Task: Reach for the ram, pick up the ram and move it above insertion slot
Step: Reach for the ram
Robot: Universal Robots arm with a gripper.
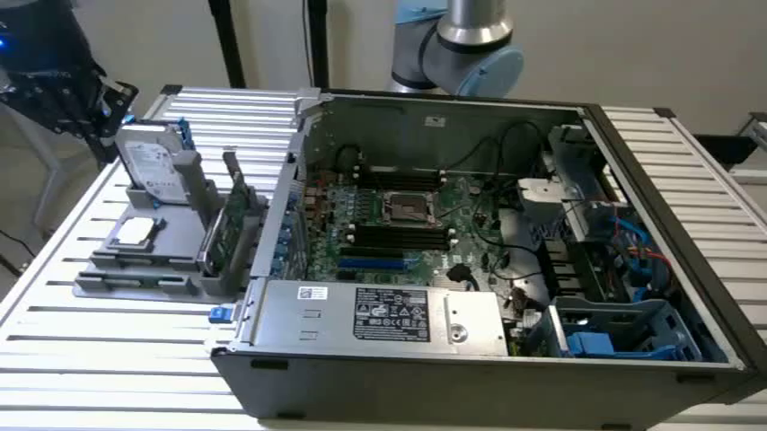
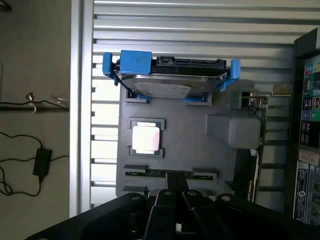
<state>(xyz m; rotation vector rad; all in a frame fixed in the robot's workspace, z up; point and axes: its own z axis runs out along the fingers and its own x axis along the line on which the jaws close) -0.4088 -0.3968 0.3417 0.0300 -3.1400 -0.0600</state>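
The ram (image 2: pixel 165 173) is a thin green stick lying in a slot along one edge of the grey holder (image 2: pixel 190 150). In the wrist view my gripper (image 2: pixel 176 194) hovers high above that edge, its dark fingers (image 2: pixel 165 205) drawn together with nothing between them. In the exterior view the gripper (image 1: pixel 70 97) hangs at the upper left, above the grey holder (image 1: pixel 132 269). The black memory slots (image 1: pixel 390 237) sit on the motherboard inside the open computer case (image 1: pixel 480 359), next to the processor socket (image 1: pixel 408 206).
The holder also carries a silver hard drive (image 1: pixel 156 162) in blue brackets, a processor chip (image 1: pixel 136 231) and an upright green expansion card (image 1: pixel 228 215). The case walls, cables and a blue drive cage (image 1: pixel 623 332) crowd the exterior view's right. The slatted metal table (image 1: pixel 108 359) ends near the holder.
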